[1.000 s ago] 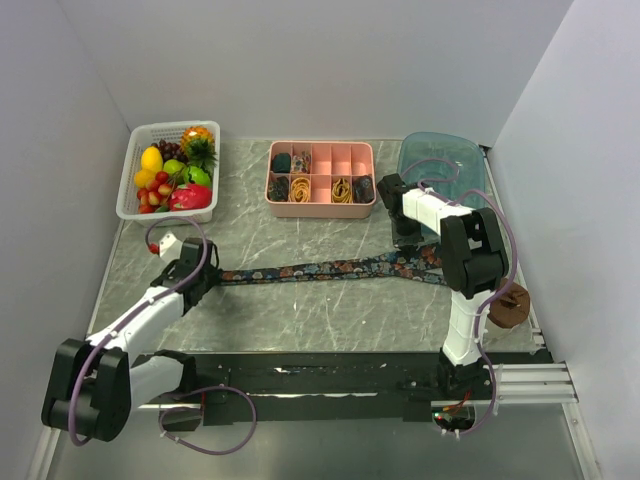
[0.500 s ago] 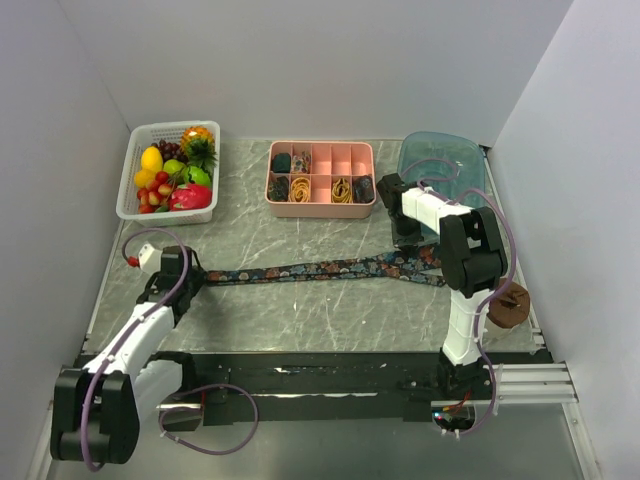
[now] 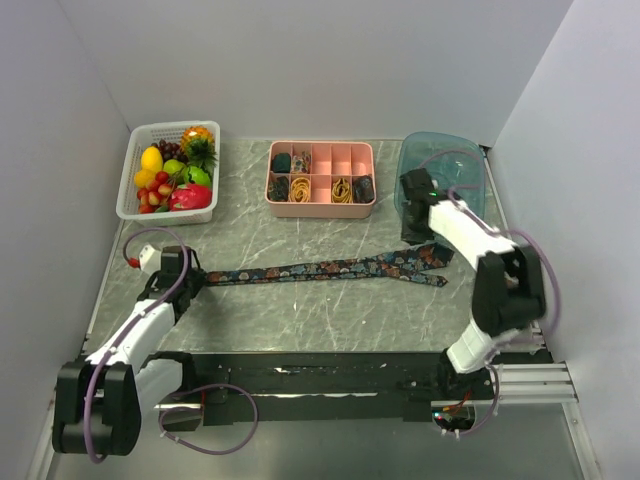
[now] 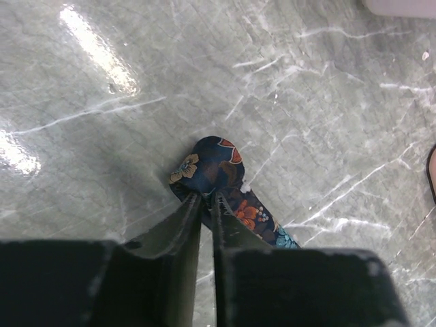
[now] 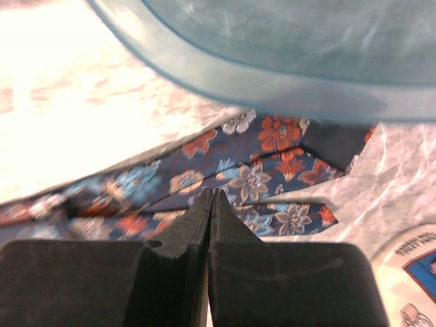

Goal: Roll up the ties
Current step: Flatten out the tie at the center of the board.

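Observation:
One tie (image 3: 320,268), dark with red, blue and tan flowers, lies stretched left to right across the marble table. My left gripper (image 3: 192,280) is at its narrow left end. In the left wrist view that end of the tie (image 4: 218,167) is folded over, and the left gripper (image 4: 206,197) stands open by a narrow slit, the fold sitting at its tips. My right gripper (image 3: 415,238) is over the wide right end. In the right wrist view the right gripper (image 5: 212,193) is shut with nothing between its fingers, its tips over the tie (image 5: 204,170).
A teal bin (image 3: 445,160) stands at the back right, just behind the right gripper, its rim (image 5: 272,95) close. A pink organiser (image 3: 321,209) sits at the back centre and a white fruit basket (image 3: 128,195) at the back left. A brown round object (image 3: 507,305) rests by the right edge.
The left gripper pulled the tie's narrow end to the left, then stopped and eased its jaws slightly apart. The right arm's elbow swung out to the right while its gripper stayed over the wide end.

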Action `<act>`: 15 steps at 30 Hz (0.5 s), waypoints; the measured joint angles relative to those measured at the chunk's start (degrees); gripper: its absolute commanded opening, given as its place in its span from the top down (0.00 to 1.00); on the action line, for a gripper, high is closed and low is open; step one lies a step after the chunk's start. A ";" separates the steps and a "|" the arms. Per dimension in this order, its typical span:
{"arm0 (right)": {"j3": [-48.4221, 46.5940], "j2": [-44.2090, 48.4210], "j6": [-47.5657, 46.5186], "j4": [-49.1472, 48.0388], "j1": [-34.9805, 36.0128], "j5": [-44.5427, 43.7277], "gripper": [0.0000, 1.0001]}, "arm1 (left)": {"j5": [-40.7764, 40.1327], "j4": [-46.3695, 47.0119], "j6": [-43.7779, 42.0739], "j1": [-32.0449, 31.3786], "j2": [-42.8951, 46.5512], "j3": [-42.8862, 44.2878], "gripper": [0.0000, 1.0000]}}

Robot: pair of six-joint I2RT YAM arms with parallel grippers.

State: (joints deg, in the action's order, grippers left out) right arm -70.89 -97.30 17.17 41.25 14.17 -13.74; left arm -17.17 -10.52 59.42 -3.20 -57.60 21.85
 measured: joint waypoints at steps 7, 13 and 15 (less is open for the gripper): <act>10.34 14.23 2.32 -5.25 -8.68 8.11 0.98 | 0.85 -0.04 -0.15 1.97 0.07 0.00 0.59; 12.31 13.97 2.51 -5.03 -9.68 10.62 0.95 | 3.10 0.44 -1.31 2.91 0.22 0.00 0.24; 12.85 13.94 2.54 -4.81 -9.66 11.50 0.94 | 4.96 0.96 -1.73 2.91 0.90 -0.17 0.19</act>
State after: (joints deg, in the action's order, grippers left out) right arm -58.04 -83.35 19.70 36.45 4.51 -2.24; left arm -12.21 -9.56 57.69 -0.30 -56.71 21.67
